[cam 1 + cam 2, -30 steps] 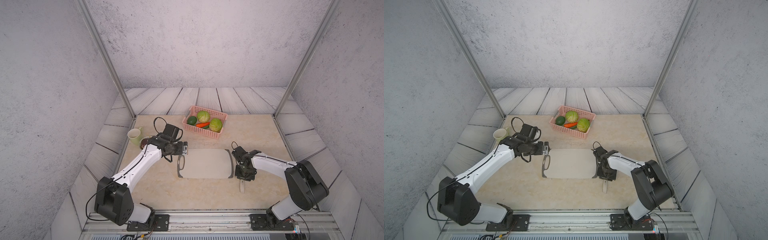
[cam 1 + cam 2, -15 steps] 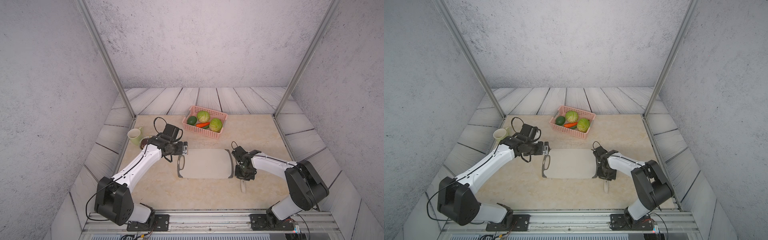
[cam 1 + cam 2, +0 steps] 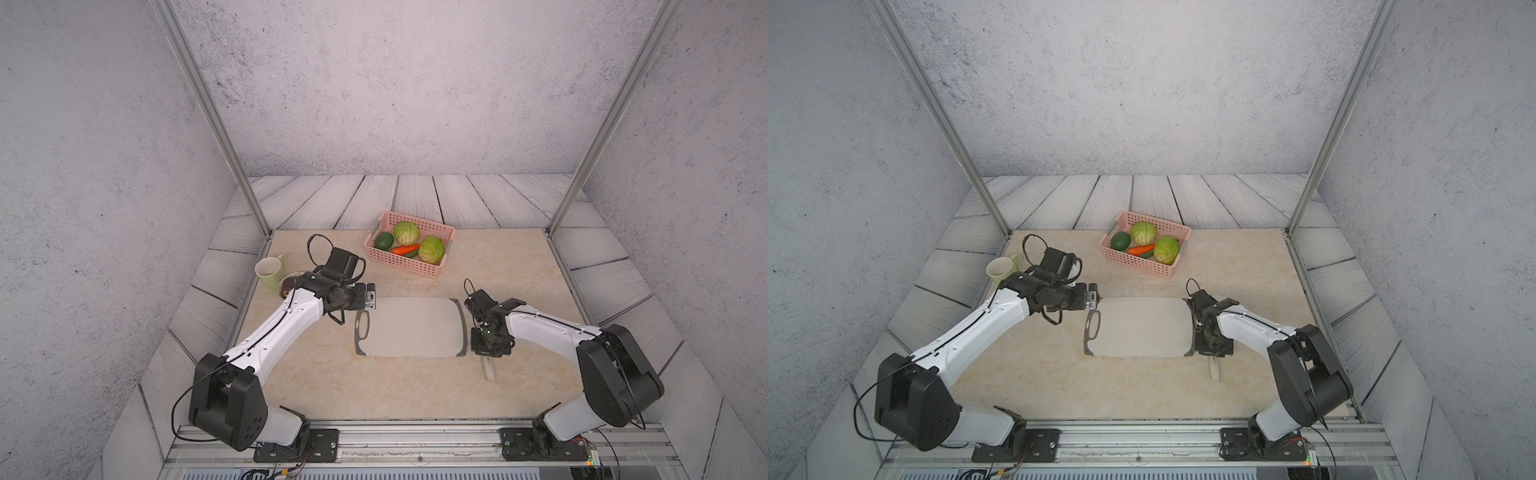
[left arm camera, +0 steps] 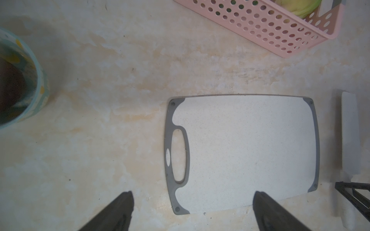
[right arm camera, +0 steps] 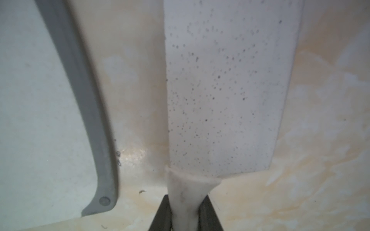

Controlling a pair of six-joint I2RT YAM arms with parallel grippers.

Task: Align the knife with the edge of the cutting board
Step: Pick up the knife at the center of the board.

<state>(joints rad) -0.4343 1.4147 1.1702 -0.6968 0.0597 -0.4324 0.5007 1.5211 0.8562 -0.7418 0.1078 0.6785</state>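
Right claw (image 5: 185, 202) has tightened fully onto the knife (image 5: 224, 90) handle beside the cutting board (image 5: 40, 100); keep blade flat, parallel to its rim. Left claw (image 4: 193, 193) gapes empty.

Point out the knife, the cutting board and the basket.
knife (image 5: 226, 90): right wrist view, middle of the blade.
cutting board (image 4: 250, 150): left wrist view, bare pale face.
basket (image 3: 399, 262): a top view, near wall.

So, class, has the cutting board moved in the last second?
No. The cutting board keeps the same gap from the pink basket.
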